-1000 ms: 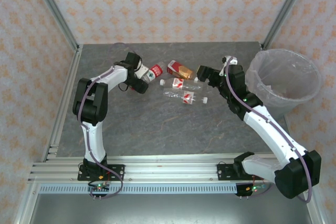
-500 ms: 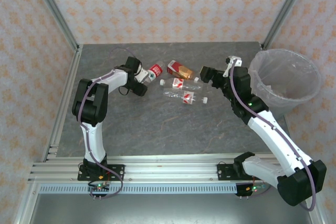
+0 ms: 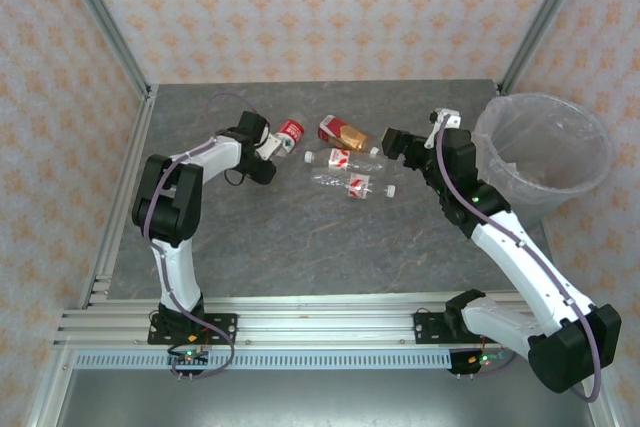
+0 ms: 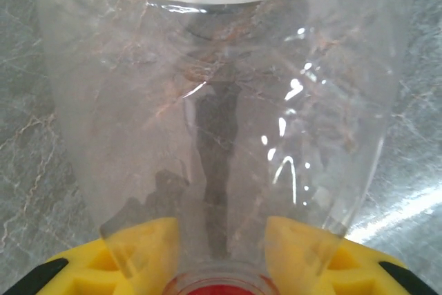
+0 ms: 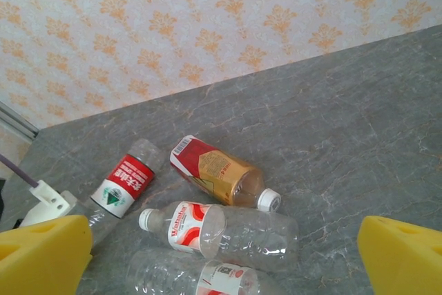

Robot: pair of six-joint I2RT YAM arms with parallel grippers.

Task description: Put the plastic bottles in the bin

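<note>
Slippage is judged the chief risk: the red-labelled bottle (image 3: 291,131) is gripped by the left pincer (image 3: 270,145), clenched near its cap end, so the long clear body may be swung or levered loose during a carry. The bin (image 3: 540,205) is set at the far right of the counter (image 3: 300,247), well apart. A crossing could be blocked by the right pincer (image 3: 392,139), spread wide open above the three bottles (image 5: 228,229) clustered mid-counter. Inside the bin no bottle can be made out; its floor is veiled by the liner.
</note>
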